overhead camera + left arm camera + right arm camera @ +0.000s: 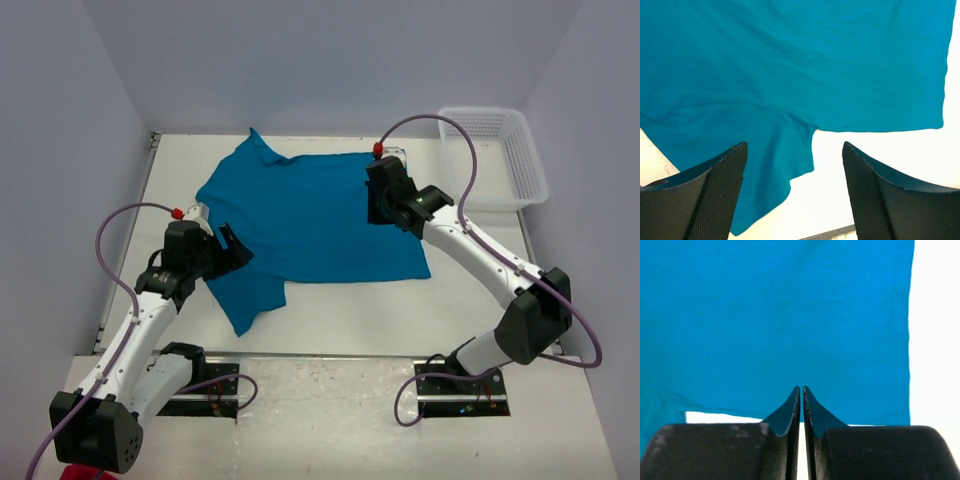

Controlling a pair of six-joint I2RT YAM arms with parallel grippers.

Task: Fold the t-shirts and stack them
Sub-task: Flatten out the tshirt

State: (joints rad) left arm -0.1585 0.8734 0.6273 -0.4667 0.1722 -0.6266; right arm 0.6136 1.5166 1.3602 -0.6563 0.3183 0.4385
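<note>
One teal-blue t-shirt [310, 215] lies spread flat on the white table [480, 290], its near sleeve [245, 295] pointing toward the left arm. My left gripper [236, 250] hovers over the shirt's left side, open, with nothing between its fingers. In the left wrist view that gripper [794, 147] frames the sleeve [770, 165] and bare table. My right gripper [376, 205] is over the shirt's right part, shut. In the right wrist view its tips [801, 388] meet above the t-shirt [780, 325] near a straight hem, and no cloth is pinched between them.
A white plastic basket [497, 157] stands at the back right corner of the table. White walls enclose the table on the left, back and right. Both arm bases sit at the near edge.
</note>
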